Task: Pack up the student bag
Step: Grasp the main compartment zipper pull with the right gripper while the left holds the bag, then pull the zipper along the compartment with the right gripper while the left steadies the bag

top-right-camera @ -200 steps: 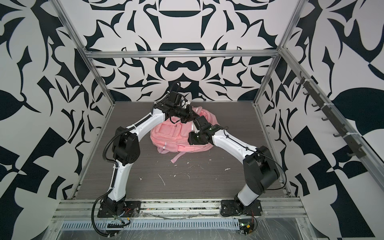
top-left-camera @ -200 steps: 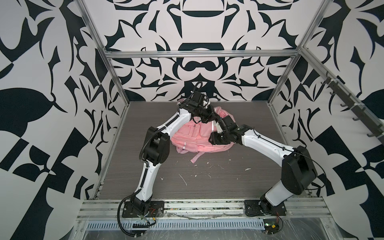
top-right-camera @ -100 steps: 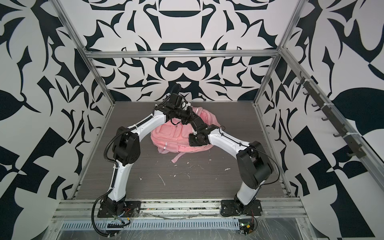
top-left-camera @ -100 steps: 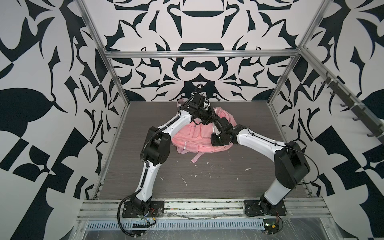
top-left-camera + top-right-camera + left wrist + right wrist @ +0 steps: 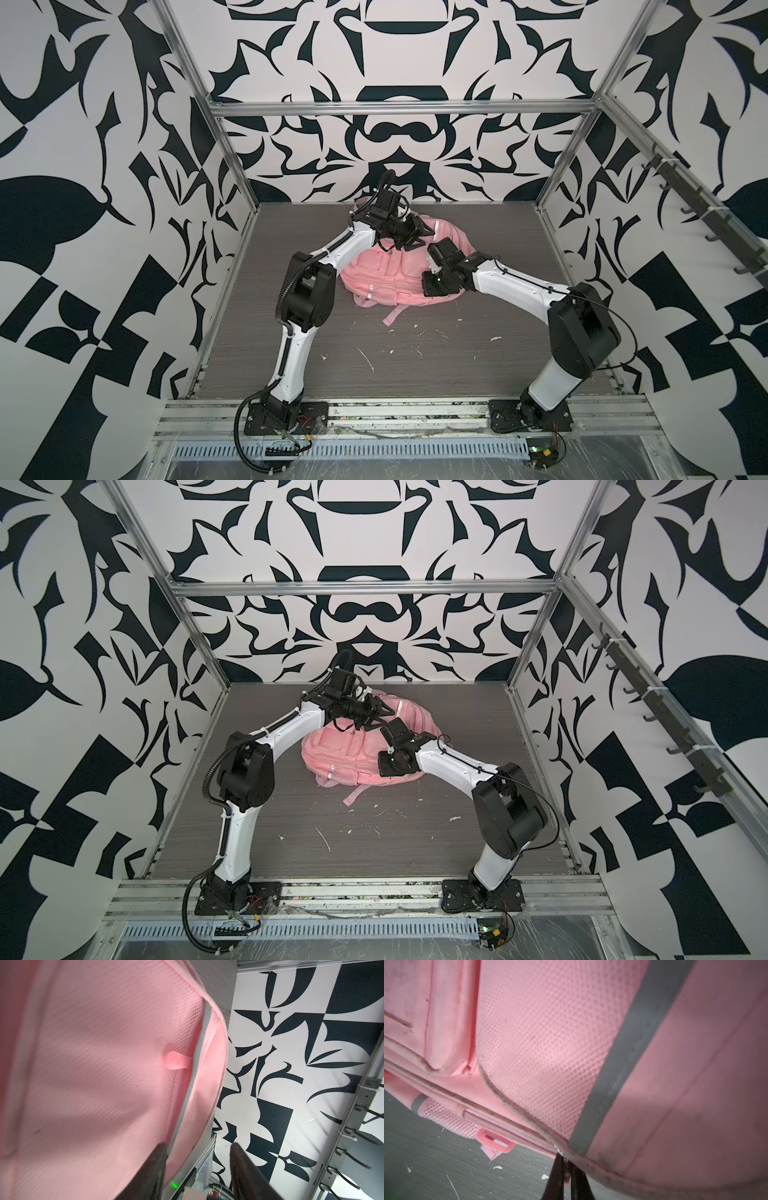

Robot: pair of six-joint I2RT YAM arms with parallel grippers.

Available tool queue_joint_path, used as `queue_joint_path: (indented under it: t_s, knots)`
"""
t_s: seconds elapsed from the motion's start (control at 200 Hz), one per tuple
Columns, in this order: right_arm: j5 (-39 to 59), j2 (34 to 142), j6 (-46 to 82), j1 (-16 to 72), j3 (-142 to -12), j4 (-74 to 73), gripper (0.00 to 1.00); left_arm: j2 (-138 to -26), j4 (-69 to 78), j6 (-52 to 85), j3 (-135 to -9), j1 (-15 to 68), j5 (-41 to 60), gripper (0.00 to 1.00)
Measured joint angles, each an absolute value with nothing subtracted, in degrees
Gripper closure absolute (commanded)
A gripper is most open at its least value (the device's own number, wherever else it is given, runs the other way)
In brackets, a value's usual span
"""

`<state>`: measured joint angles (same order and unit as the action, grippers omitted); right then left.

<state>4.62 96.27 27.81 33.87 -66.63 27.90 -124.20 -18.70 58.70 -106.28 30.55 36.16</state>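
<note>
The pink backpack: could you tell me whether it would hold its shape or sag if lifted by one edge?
Probably floppy: the pink backpack lies slumped, its soft fabric creased. Its loose strap would likely dangle. The right gripper, pinching a seam, may just pull fabric up.

Student bag (image 5: 386, 270): soft pink cloth, mesh panels (image 5: 539, 1043), matt grey strips (image 5: 627, 1053); table (image 5: 415, 365): matt grey woodgrain.

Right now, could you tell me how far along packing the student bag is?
Done: only white scraps lie on the table, so items are probably inside. In hand: the right gripper is pinched shut on the edge seam of the pink backpack, possibly a zip pull; the left gripper is open over its far end. Left: likely zipping; the opening isn't visible.
</note>
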Motion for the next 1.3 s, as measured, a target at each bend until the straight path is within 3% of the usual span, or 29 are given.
queue_joint_path:
  t_s: [0.155, 0.5, 0.63, 0.71, 0.87, 0.925, 0.985, 1.21, 1.3]
  knots:
    - [4.6, 94.3, 27.4, 33.9, -64.0, 25.5, 1.0, -114.0, -15.4, 60.2, -91.9, 27.5, 35.4, 0.49]
    - [3.4, 94.5, 25.9, 33.9, -63.1, 24.0, 0.63, -100.3, -13.6, 59.3, -75.7, 25.7, 34.0, 0.5]
    - [3.0, 95.6, 25.6, 33.9, -63.2, 23.8, 0.59, -99.3, -13.6, 59.0, -72.6, 26.2, 33.8, 0.5]
    - [2.7, 96.5, 25.6, 33.9, -63.4, 23.7, 0.61, -98.6, -13.5, 58.9, -71.2, 26.2, 33.8, 0.5]
    - [2.2, 97.7, 25.3, 33.9, -63.6, 23.7, 0.9, -96.6, -13.1, 58.7, -69.3, 26.2, 33.6, 0.5]
    - [2.3, 97.8, 25.5, 33.9, -63.6, 23.6, 0.95, -95.6, -13.1, 58.2, -68.6, 26.2, 33.6, 0.36]
    - [2.3, 98.0, 25.3, 33.9, -63.7, 23.6, 0.98, -94.3, -13.8, 57.0, -68.1, 26.2, 33.6, 0.26]
    - [3.8, 97.8, 25.1, 34.0, -62.7, 21.3, 1.0, -91.8, -19.9, 52.4, -66.9, 26.0, 32.9, 0.16]
    - [4.5, 97.2, 24.7, 34.1, -62.0, 20.4, 1.0, -90.6, -22.2, 51.4, -64.4, 25.7, 32.3, 0.04]
